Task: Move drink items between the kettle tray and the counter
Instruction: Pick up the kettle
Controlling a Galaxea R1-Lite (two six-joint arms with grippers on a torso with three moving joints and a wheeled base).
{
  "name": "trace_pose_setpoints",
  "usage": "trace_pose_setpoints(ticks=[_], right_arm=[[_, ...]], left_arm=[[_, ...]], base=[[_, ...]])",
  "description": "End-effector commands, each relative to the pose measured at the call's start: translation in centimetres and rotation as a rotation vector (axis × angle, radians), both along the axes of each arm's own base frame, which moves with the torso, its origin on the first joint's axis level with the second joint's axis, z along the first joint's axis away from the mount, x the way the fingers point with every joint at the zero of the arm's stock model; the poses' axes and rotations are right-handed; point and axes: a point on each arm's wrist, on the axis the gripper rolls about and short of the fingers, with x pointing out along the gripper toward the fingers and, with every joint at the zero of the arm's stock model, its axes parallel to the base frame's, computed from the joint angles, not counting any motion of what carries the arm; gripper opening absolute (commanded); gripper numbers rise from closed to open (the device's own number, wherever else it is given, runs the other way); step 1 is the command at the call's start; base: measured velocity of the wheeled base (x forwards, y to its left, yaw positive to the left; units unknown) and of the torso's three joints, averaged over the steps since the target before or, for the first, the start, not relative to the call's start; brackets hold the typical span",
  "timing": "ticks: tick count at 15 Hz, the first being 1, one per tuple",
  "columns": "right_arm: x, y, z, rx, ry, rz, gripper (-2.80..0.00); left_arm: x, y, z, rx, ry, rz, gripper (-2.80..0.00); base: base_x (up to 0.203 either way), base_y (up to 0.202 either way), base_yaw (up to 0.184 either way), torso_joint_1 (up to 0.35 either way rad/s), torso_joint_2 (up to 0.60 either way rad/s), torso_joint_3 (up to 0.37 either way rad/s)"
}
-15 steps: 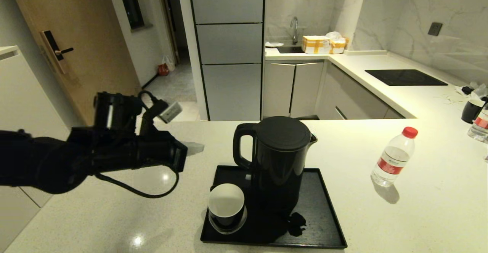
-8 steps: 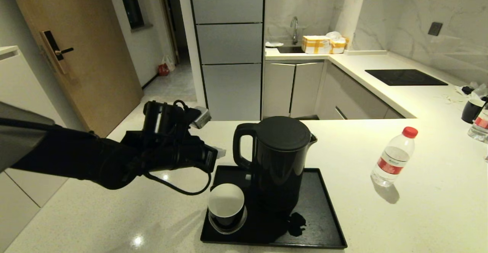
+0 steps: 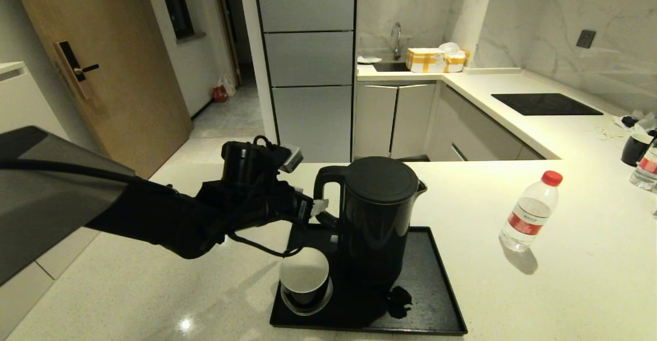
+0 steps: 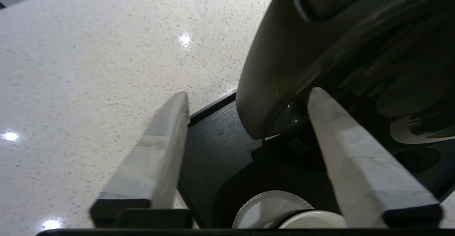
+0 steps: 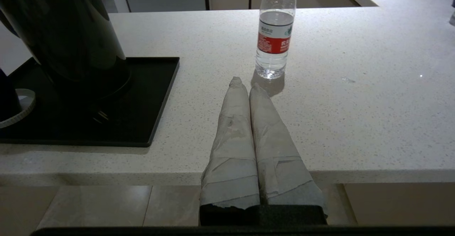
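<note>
The tall black kettle [image 3: 382, 218] stands on the black tray [image 3: 436, 289] on the off-white counter [image 3: 154, 289]. My left gripper [image 3: 318, 207] is open at the kettle's loop handle [image 3: 322, 192]. In the left wrist view the left gripper [image 4: 249, 95] has the handle's lower part [image 4: 270, 69] between its spread fingers, above the tray [image 4: 213, 140]. The clear bottle with the red cap [image 3: 531, 210] stands on the counter to the tray's right. My right gripper [image 5: 246, 85] is shut and empty over the counter's front edge, just short of the bottle [image 5: 275, 33].
A black cup with a white inside [image 3: 304, 274] sits on the tray's front left corner, below the left gripper. A small dark patch shows on the tray beside the kettle. Another black cup [image 3: 635, 148] and bottle [image 3: 646, 169] stand far right, near the hob panel [image 3: 546, 103].
My left arm has swept to the right across the counter, from well clear of the tray up to the kettle's handle. The kettle, the cup and the bottle have not moved.
</note>
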Motion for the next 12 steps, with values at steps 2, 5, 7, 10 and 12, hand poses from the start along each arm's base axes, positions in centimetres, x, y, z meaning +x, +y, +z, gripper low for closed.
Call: trace_pose_setpoints(ticks=[2, 5, 7, 10, 12], right_arm=[[0.0, 0.0, 0.0, -0.001, 0.003, 0.0, -2.8], [0.0, 0.0, -0.1, -0.001, 0.004, 0.0, -2.8], [0.0, 0.0, -0.1, -0.001, 0.003, -0.001, -2.8], [0.0, 0.0, -0.1, -0.001, 0.004, 0.0, -2.8], [0.0, 0.0, -0.1, -0.001, 0.004, 0.0, -2.8]], left_arm=[[0.1, -0.8, -0.8, 0.006, 0.009, -0.017, 0.0], [0.1, -1.2, -1.0, 0.008, 0.008, -0.028, 0.0], [0.4, -1.5, -1.0, 0.0, -0.006, -0.031, 0.0], [1.0, -1.9, -1.5, -0.016, -0.059, -0.013, 0.0], [1.6, -2.1, -2.2, -0.023, -0.112, 0.031, 0.0]], base=[[0.0, 0.0, 0.0, 0.0, 0.0, 0.0], [0.0, 0.0, 0.0, 0.0, 0.0, 0.0], [0.0, 0.0, 0.0, 0.0, 0.0, 0.0], [0.0, 0.0, 0.0, 0.0, 0.0, 0.0], [0.0, 0.0, 0.0, 0.0, 0.0, 0.0]])
